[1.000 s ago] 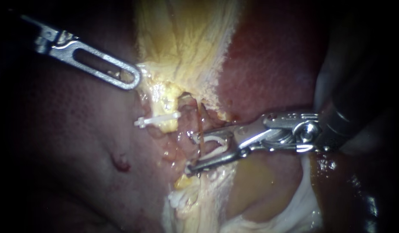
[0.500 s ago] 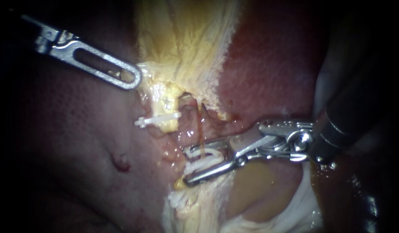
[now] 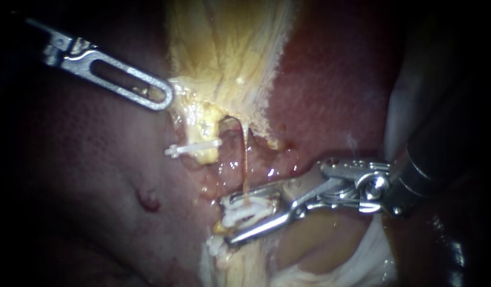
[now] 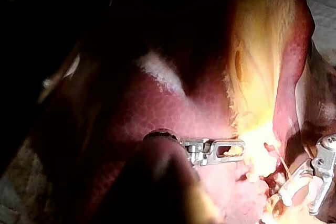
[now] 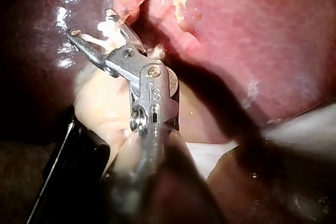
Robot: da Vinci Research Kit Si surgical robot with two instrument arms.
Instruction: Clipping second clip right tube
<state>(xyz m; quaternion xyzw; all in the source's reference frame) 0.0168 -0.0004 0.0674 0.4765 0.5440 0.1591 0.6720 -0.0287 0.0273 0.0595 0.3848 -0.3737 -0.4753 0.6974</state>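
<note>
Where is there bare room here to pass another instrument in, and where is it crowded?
Free: the bare liver below the left instrument, left of the placed clip; also the liver above the right instrument. Crowded: around the tube, where the right instrument's jaws are shut on a white clip.

The left instrument point(image 3: 164, 98) comes in from the upper left. Its slotted pincer lies flat-on and slants down to the right, with the jaws closed on a bit of tissue point(image 3: 187, 93) at the tip. The right instrument point(image 3: 228, 220) enters from the right with its wrist bent, the pincer reaching leftward and slightly down. Its jaws stand a little apart, both pressing on a clip point(image 3: 245, 212) between them.
</note>
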